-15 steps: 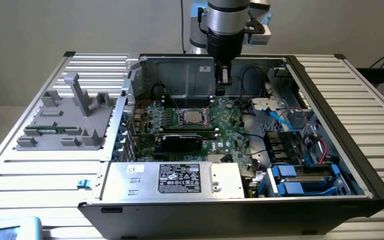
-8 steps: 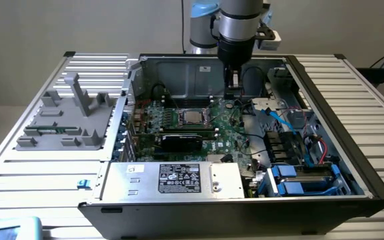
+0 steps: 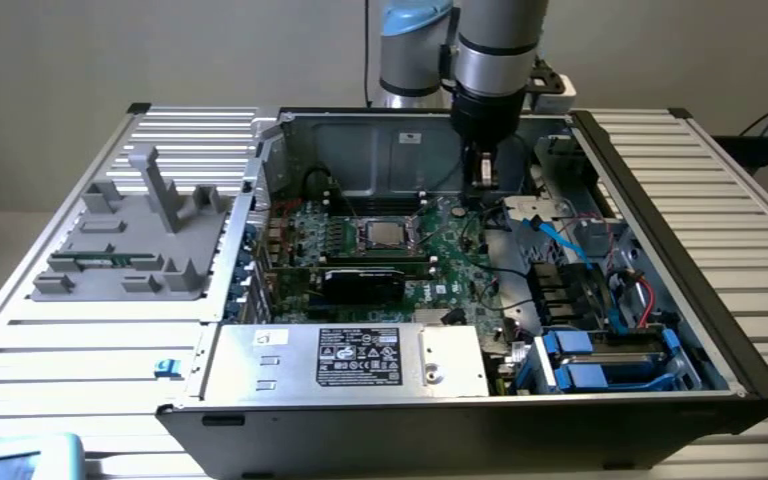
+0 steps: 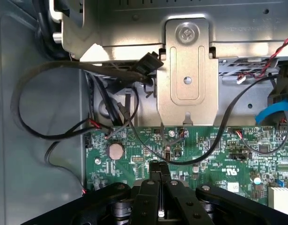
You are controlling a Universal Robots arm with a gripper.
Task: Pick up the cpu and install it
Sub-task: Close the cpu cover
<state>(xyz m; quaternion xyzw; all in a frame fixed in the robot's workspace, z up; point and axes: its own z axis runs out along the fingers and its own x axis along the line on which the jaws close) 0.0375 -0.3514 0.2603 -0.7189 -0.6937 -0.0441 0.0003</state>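
Claw [image 4: 160,165] first: the two black fingers are pressed tip to tip with nothing between them, so it's closed and empty. Just beyond the tips is the green motherboard [image 4: 204,150], with a round coin cell [image 4: 116,150] off to one side. Black cables [image 4: 40,93] loop over the board's edge, and a folded metal bracket [image 4: 188,79] rises from the chassis wall.

In the exterior view, the claw [image 3: 482,172] hangs straight down from the arm inside the open computer case [image 3: 357,140], close to the far wall. The case lies on its side on the slatted desk [image 3: 704,220], which I take to be deliberate: the board faces up and the arm can come at it from above.

The cpu [image 3: 384,233] is the silvery square resting inside the socket frame [image 3: 352,235] in the middle of the board. It lies toward the exterior view's left of the claw and nearer the camera, clearly apart, with no contact. From how flat it sits in the frame, I'd judge it seated. A grey plastic parts holder is parked on the desk beside the case.
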